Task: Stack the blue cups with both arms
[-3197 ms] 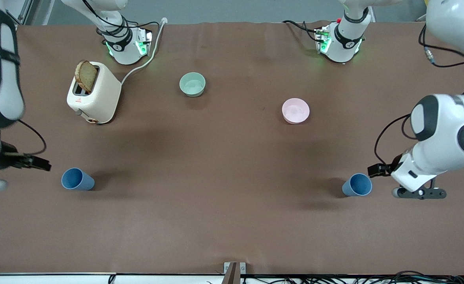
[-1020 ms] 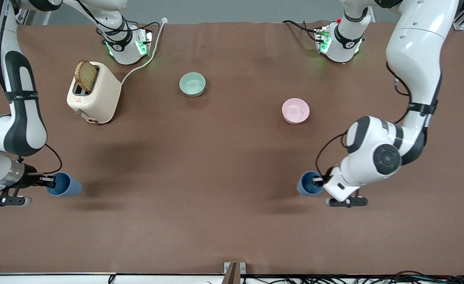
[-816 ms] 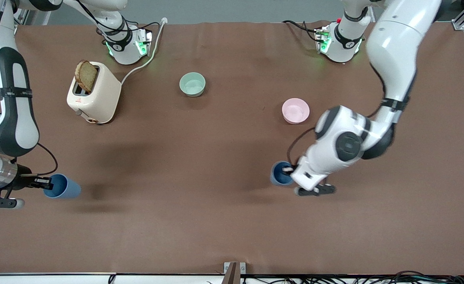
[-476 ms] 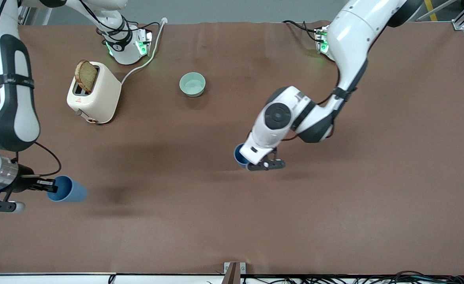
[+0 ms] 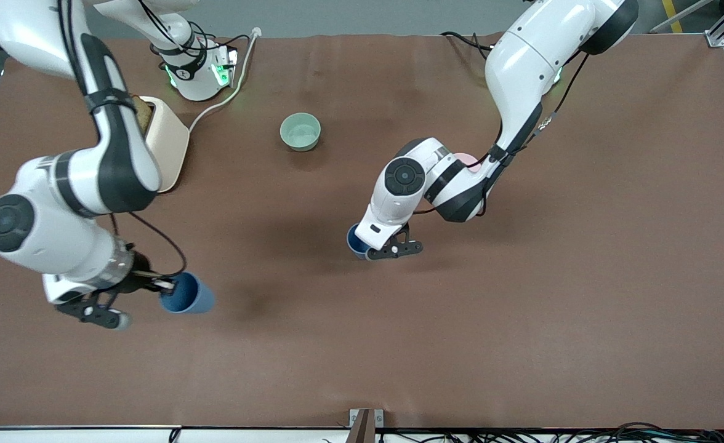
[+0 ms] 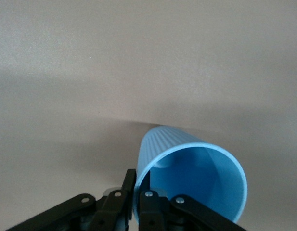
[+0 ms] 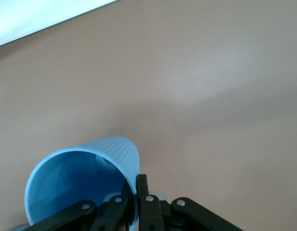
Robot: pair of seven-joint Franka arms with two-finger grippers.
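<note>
Both grippers, left [image 5: 365, 246] and right [image 5: 156, 288], each pinching a blue cup's rim, have carried them toward mid-table.

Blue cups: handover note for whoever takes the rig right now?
Left gripper: shut on the rim of one small blue plastic tumbler, over the middle of the brown table.
Right gripper: shut on the rim of the second blue tumbler, over the table toward the right arm's end.
Wrist views: each cup wall pinched between the fingers, one inside, one outside.
Done: both cups gripped.
Left: bring the two together, seat one in the other, release.
Nearby: pale green bowl, pink bowl partly hidden by the left arm, cream toaster.
</note>
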